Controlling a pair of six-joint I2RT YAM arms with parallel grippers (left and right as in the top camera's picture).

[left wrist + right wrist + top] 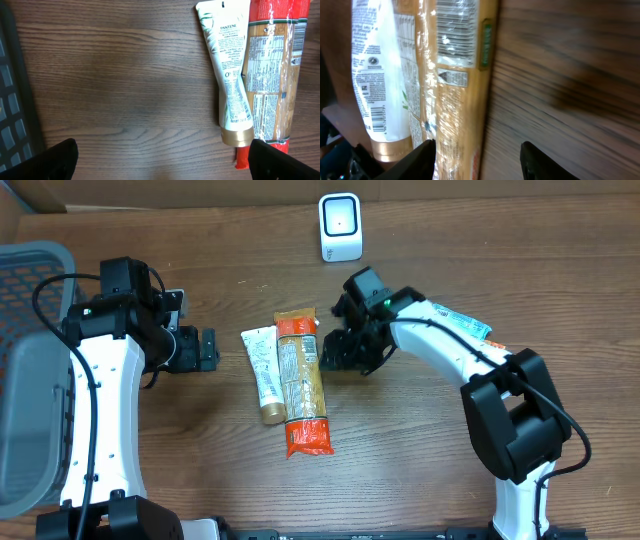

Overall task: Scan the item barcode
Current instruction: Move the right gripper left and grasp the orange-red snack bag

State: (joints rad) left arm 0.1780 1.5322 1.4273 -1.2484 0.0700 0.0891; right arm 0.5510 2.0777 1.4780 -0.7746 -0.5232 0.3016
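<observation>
Right pincer (338,352), half-open and empty, hovers at the pasta packet (302,380) beside a Pantene tube (262,370), pickup apparently under way; next it must close and lift barcode-first toward the scanner (340,226); left pincer (205,348) gapes wide, idle.

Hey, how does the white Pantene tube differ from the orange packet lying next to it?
The Pantene tube is white with a gold cap; the orange packet is tan with orange-red ends. The packet is longer and wider than the tube. The tube lies to the robot's left of the packet. Both lie flat on the table, side by side, labels up, neither held.
</observation>
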